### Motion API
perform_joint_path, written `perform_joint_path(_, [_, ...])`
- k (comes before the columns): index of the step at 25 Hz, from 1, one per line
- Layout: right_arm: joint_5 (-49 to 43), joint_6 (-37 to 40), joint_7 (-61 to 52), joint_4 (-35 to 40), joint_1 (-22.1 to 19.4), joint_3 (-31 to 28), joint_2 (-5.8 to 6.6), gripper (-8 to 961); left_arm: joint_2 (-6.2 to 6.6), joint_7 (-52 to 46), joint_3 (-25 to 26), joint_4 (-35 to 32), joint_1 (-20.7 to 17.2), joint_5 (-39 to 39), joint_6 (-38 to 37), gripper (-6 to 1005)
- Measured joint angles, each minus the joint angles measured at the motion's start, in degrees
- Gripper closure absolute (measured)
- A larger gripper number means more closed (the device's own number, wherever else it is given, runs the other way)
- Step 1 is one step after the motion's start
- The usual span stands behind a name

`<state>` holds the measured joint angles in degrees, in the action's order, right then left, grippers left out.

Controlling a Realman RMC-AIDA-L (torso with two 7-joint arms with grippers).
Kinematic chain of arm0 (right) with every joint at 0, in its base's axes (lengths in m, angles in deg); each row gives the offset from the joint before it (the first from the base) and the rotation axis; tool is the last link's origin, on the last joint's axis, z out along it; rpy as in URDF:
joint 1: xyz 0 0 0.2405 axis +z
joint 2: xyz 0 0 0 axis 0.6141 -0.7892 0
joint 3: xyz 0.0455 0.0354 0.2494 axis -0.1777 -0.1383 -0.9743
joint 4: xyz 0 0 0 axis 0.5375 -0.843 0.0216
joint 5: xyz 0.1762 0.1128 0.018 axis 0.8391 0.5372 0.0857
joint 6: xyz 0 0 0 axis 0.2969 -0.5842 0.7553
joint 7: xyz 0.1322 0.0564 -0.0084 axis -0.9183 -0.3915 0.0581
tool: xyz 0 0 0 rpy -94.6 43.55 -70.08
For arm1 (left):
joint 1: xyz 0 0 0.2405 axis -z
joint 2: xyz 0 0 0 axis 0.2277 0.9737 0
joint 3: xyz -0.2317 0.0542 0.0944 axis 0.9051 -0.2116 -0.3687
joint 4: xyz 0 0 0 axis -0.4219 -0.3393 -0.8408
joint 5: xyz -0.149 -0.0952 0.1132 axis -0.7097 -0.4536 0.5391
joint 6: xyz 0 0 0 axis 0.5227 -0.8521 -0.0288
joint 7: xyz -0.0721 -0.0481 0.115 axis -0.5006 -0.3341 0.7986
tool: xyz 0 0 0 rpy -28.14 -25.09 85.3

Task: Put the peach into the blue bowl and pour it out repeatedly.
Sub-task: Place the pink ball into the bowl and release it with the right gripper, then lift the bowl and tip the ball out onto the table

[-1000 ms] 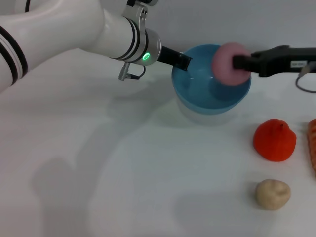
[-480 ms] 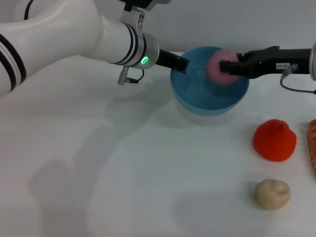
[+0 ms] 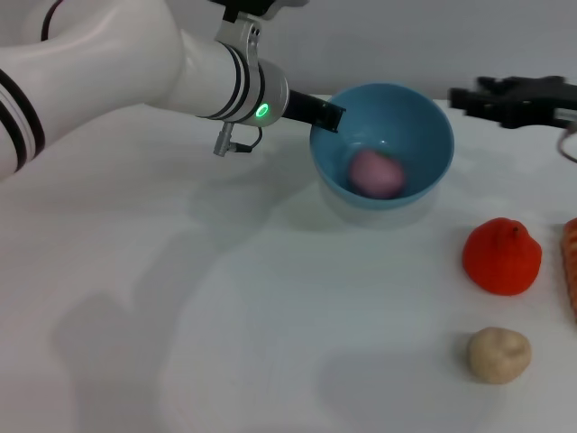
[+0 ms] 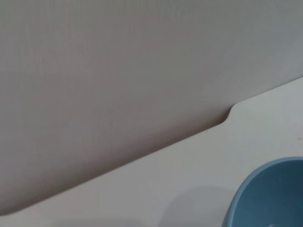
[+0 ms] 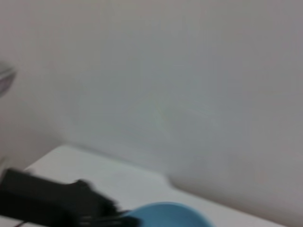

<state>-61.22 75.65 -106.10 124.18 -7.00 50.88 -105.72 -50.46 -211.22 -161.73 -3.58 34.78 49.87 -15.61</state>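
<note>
The left arm (image 3: 117, 63) is showing as a thick, glossy white tube, with black bands ringing it near the picture's edge and thin dark rings circling its wrist, where a small green light (image 3: 264, 110) is glowing beside a silvery fitting and a thin looping cable (image 3: 236, 137). The left gripper (image 3: 323, 114) is sticking out from that wrist as a narrow black piece. The right gripper (image 3: 469, 97) is looking flat, black and angular, with a grey cable (image 3: 568, 144) curling at its back end.
</note>
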Motion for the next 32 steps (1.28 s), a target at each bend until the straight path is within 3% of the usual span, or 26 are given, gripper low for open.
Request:
perform_joint_path(3, [3.8, 0.3, 4.2, -1.7, -3.8, -5.0, -0.15, 411, 0.16, 0.4, -1.1, -0.3, 0.0, 0.5, 1.3, 1001])
perform_joint_path(9, [25.1, 7.4, 24.6, -11.4, -15.6, -10.9, 0.06, 411, 0.23, 2.4, -2.5, -1.2, 0.3, 6.9, 6.5, 1000])
perform_joint_path(12, [28.0, 8.8, 29.6, -17.8, -18.5, -15.5, 0.22, 411, 0.12, 2.7, -3.1, -2.3, 0.7, 11.1, 8.9, 1000])
perform_joint_path(16, [28.1, 9.3, 35.8, -25.2, -20.5, -21.3, 0.34, 411, -0.14, 2.7, -8.4, -4.6, 0.7, 20.2, 13.5, 1001])
perform_joint_path(22, [28.4, 11.4, 40.5, -29.9, -21.8, -25.0, 0.27, 411, -0.17, 3.7, -16.6, -7.5, -1.2, 30.1, 18.6, 1000])
perform_joint_path(32, [28.4, 11.4, 40.6, -30.4, -20.9, -25.3, 0.28, 412, -0.18, 22.0, -22.8, -9.4, -8.0, 30.9, 32.6, 1000])
